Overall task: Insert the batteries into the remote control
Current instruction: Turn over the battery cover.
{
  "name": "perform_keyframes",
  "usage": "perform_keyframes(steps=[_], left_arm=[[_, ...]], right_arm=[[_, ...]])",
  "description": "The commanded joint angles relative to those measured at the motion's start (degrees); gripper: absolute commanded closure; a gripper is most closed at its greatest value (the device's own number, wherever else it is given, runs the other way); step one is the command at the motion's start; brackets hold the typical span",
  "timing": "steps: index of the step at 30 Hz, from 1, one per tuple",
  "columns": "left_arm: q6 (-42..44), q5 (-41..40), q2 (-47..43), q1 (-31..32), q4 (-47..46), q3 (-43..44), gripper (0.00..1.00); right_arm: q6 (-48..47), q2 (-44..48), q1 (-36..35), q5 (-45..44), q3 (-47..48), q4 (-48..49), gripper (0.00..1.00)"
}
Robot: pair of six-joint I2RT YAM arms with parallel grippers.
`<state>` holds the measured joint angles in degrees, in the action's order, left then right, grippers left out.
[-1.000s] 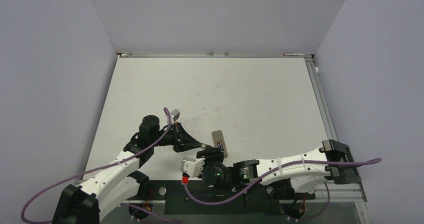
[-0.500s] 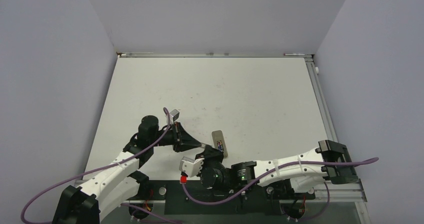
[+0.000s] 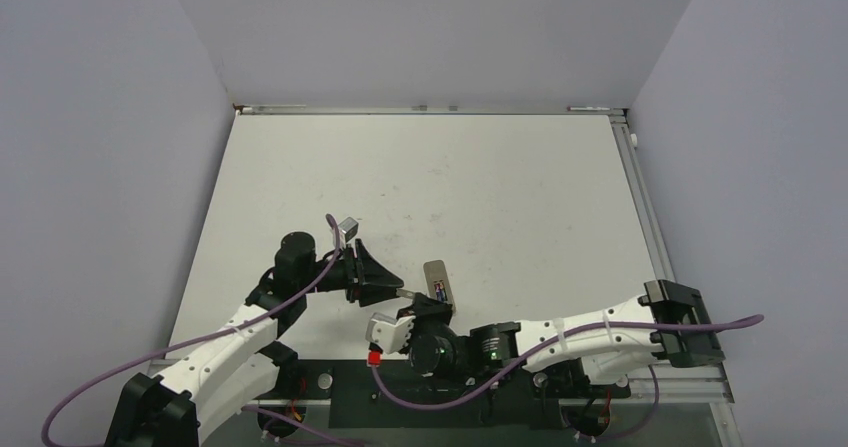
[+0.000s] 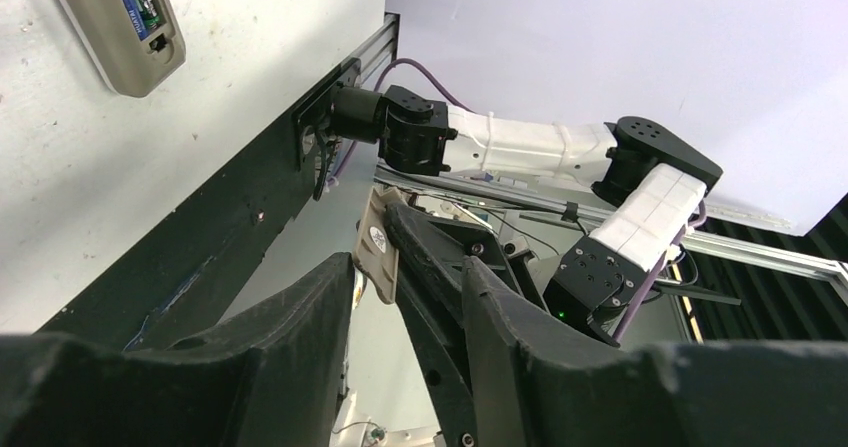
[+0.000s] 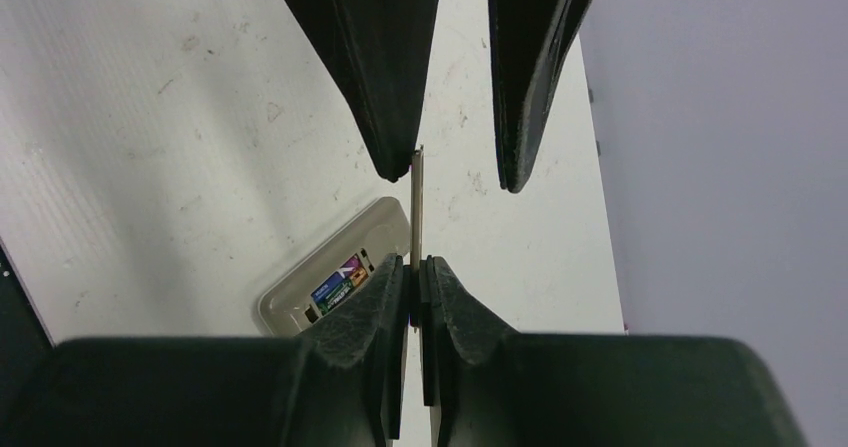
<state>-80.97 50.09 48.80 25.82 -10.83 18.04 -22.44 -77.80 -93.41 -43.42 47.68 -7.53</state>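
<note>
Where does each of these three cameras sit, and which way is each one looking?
Top external: above and behind the arms, looking down on the table; left arm and right arm both show.
Left wrist: on the left arm's wrist, facing the table's near edge and the right arm; the open left gripper frames the bottom.
Right wrist: on the right arm's wrist, facing out across the table; the right gripper pinches a thin grey cover.
Shared: both wrist views catch that cover and the remote control, batteries in its recess.
</note>
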Motion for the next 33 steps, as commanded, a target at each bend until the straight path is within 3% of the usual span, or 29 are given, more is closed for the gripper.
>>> perform_keyframes(steps=[1,9,21,28,33], left_arm=[[-0.01,0.27,-1.35,-0.16,-5.87,-0.55,0.57],[1.91,0.27,-1.88,-0.29,-6.93,-0.48,0.53],[3.35,1.61,-4.20,-0.60,-13.32,-0.81,0.51],[10.21,4.21,-3.14,-0.45,-9.34,1.90,0.51],[18.78,4.26,-3.18,-0.22,0.49,5.19,0.51]], right_arm=[[4.37,5.23,1.09,3.18,-0.12,-1.46,0.92],[10.72,11.70,5.78,11.47,-1.82,-3.43,0.92],[21.44,16.35,21.14,36.92,-2.17,-6.70,0.92],[28.98,15.66,34.83,61.34,-2.25,-7.40,0.92],[32.28,15.54,41.78,75.11,-3.64,-5.86,0.91]])
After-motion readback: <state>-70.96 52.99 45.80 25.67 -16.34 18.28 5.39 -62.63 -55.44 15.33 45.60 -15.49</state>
